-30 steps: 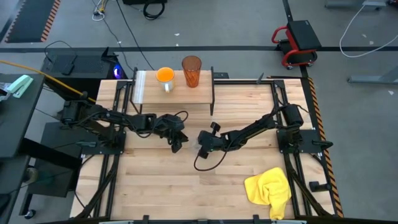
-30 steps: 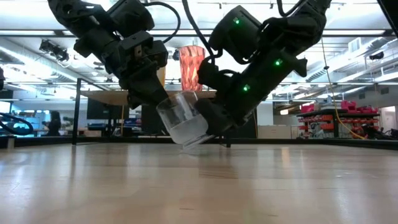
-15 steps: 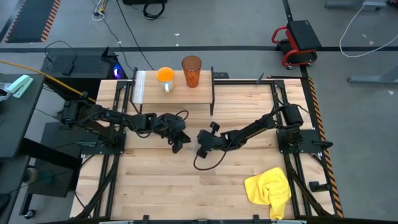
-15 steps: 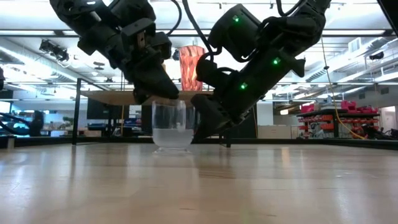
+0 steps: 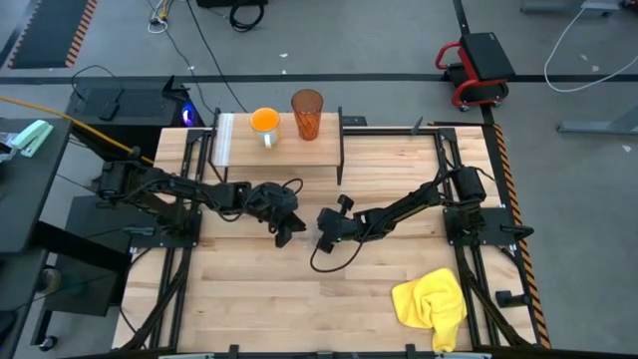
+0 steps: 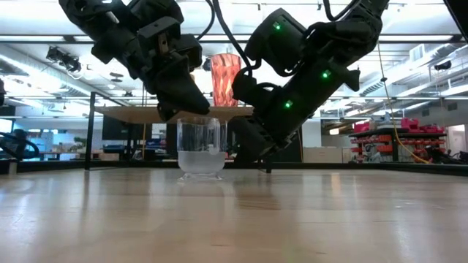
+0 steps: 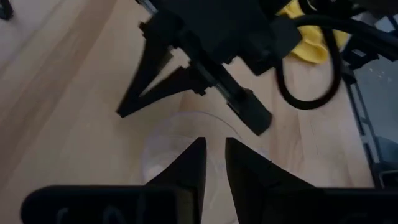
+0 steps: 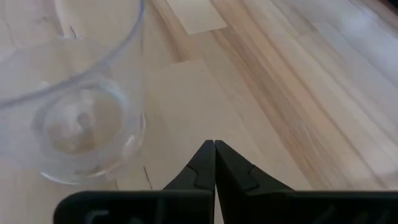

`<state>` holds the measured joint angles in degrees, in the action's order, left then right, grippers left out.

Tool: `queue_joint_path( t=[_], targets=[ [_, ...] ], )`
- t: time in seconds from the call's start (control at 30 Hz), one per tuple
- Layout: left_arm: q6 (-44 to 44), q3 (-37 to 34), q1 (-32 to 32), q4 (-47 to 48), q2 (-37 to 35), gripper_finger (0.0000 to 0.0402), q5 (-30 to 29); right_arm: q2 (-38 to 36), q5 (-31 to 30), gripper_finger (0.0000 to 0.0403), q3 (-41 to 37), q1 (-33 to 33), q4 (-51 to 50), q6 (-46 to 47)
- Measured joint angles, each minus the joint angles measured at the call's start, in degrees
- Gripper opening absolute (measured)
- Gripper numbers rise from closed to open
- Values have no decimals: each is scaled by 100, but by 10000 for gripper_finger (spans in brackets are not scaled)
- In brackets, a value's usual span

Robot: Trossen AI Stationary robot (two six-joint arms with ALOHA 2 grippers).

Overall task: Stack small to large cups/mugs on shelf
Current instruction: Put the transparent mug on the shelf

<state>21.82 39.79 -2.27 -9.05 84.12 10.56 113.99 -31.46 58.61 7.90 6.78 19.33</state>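
The small clear glass (image 6: 201, 146) stands upright on the tabletop, between the two grippers near the table's middle. My left gripper (image 6: 191, 111) is just above its rim, slightly open; the left wrist view shows the fingers (image 7: 193, 163) over the glass (image 7: 161, 146). My right gripper (image 8: 214, 144) is shut, low beside the glass (image 8: 81, 124) on its right, apart from it. The orange mug (image 5: 265, 122) and the ribbed orange-red tumbler (image 5: 307, 114) stand on the wooden shelf (image 5: 231, 140) at the far edge. My left gripper holds nothing. The fingers come from above, slanting down. The glass stands upright with its base (image 6: 200, 172) on the table.
A crumpled yellow cloth (image 5: 434, 304) lies at the table's near right corner. The shelf's black legs (image 5: 341, 160) stand just beyond the grippers. Bare wood spreads across the near half of the table (image 5: 269, 299). Cables trail from both arms.
The glass, a second ago tipped over toward the left gripper with only its lower edge down, has been turned upright and now stands on its base. My left gripper, no longer on the rim, has risen a little.
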Motion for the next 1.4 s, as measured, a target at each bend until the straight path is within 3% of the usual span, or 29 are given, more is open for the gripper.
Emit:
queue_joint_path(
  t=[0.4, 0.6, 0.9, 1.4],
  targets=[
    [-68, -2, 3, 719, -505, 62, 33, -135, -1, 16, 8, 10, -207, -39],
    [-144, 3, 98, 1431, -904, 54, -608, -321, 0, 19, 7, 25, -420, 12],
    [-51, -4, 429, 1895, -884, 54, -1145, -343, 1, 21, 4, 156, -874, 305],
    [211, 0, 530, 2448, -887, 50, -1366, -343, 179, 28, 4, 278, -1064, 501]
  ],
)
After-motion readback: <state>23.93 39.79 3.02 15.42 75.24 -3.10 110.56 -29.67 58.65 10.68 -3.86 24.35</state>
